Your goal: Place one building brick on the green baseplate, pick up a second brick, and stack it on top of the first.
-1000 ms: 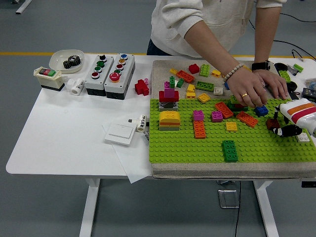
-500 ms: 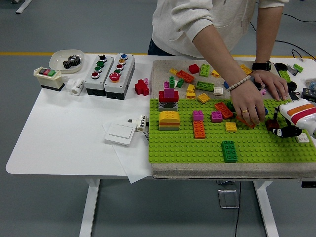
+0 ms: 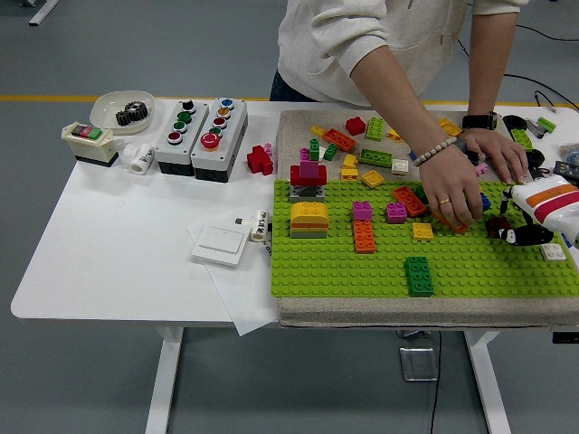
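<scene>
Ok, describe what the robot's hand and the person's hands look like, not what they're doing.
The robot's right hand has a white shell with orange and dark red stripes and black fingers. The person wears a light sweatshirt with pushed-up sleeves, a pale beaded bracelet, a gold ring and a black wristwatch.

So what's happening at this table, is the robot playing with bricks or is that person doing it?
Mostly the person right now. Their hand presses down on an orange brick on the green baseplate, while their other hand rests behind it among loose pieces. The robot's right hand sits at the baseplate's right edge beside a dark red brick; whether it grips it is unclear.
</scene>
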